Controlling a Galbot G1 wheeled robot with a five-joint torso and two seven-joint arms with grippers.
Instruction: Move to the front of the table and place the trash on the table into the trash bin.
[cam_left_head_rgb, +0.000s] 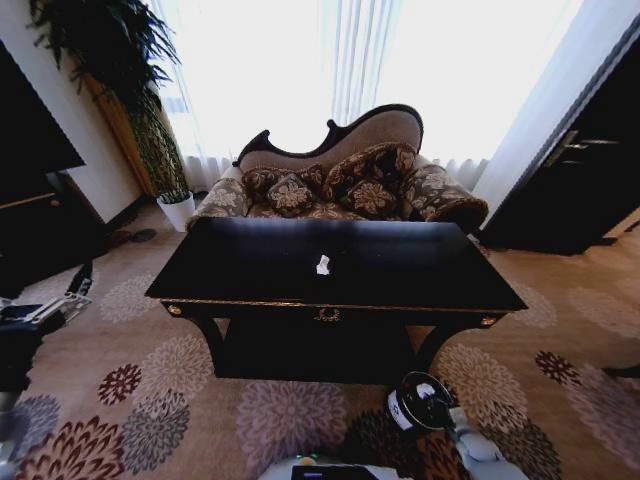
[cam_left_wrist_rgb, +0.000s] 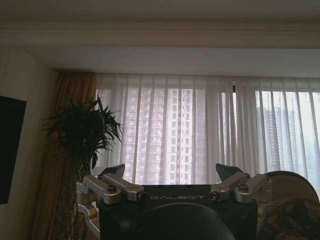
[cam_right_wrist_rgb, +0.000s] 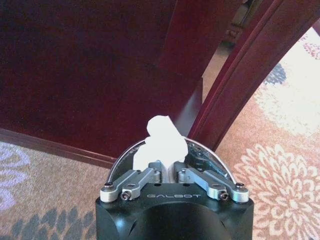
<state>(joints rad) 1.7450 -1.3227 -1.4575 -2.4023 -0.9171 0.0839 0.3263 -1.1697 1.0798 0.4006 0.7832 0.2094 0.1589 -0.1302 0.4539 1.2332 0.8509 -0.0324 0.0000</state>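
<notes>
The glossy black table stands right in front of me with one white paper wad of trash near the middle of its top. The black trash bin sits on the carpet by the table's front right leg. My right gripper is shut on another white paper wad, holding it just over the bin's curved rim. Out at my left side, my left gripper is raised and open, holding nothing and facing the curtained window.
A patterned sofa stands behind the table. A potted plant and a dark TV cabinet are at the left, a dark door at the right. Floral carpet lies open on both sides.
</notes>
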